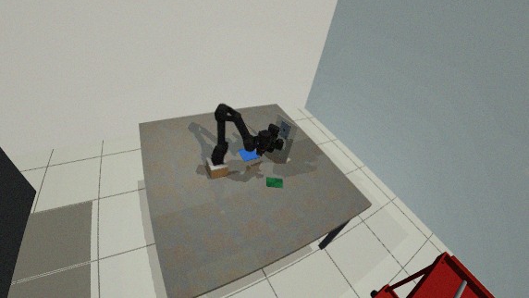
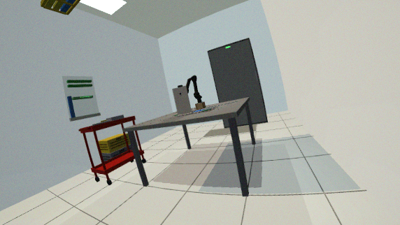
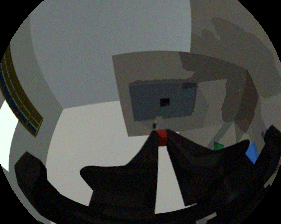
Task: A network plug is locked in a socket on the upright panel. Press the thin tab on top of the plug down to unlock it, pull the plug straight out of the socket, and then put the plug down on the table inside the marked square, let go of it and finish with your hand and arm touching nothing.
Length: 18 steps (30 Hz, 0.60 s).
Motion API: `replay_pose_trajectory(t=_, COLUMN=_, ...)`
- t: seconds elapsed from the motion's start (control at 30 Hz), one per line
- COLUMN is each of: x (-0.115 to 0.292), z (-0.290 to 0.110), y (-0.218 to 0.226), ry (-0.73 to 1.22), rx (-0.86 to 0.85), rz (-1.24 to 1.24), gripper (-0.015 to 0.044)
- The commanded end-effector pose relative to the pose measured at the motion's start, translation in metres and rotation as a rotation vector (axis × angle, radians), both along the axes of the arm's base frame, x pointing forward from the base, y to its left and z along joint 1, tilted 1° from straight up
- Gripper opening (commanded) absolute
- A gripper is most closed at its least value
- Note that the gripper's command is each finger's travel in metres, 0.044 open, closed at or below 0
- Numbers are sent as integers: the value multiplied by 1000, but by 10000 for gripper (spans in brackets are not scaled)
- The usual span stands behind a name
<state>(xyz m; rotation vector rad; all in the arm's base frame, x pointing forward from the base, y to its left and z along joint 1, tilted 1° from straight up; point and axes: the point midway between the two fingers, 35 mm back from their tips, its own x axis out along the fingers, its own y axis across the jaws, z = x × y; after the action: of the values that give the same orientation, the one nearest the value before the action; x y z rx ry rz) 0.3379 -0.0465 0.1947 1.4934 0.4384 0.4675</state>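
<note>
My gripper [image 1: 279, 144] [image 3: 160, 133] is shut on a small red plug [image 3: 161, 135], which shows only in the wrist view, between the fingertips. It is held in the air a short way in front of the upright grey panel [image 1: 286, 130] [image 2: 182, 100] [image 3: 165, 99]. The panel's dark socket [image 3: 164, 102] lies straight ahead of the plug with a gap between them. A green square [image 1: 274, 182] [image 3: 219, 144] lies flat on the table in front of the panel. In the exterior view the panel hides the gripper.
A blue patch [image 1: 248, 155] [image 3: 252, 152] lies on the table [image 1: 240, 226] under the arm. The arm's base sits on a brown block [image 1: 217, 169] [image 2: 200, 105]. A red cart [image 2: 112, 142] [image 1: 439, 281] stands beside the table.
</note>
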Motion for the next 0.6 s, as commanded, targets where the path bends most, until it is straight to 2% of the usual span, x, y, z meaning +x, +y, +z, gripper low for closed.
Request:
replay_pose_trajectory(t=0.0, x=-5, z=12, y=1, ry=-4, rx=-2, rz=5, gripper=0)
replay_pose_trajectory(t=0.37, x=-17, z=34, y=4, ry=-3, rx=-1, rz=7, gripper=0)
replay_pose_trajectory(t=0.57, x=-12, z=27, y=12, ry=35, rx=23, rz=-6, gripper=0)
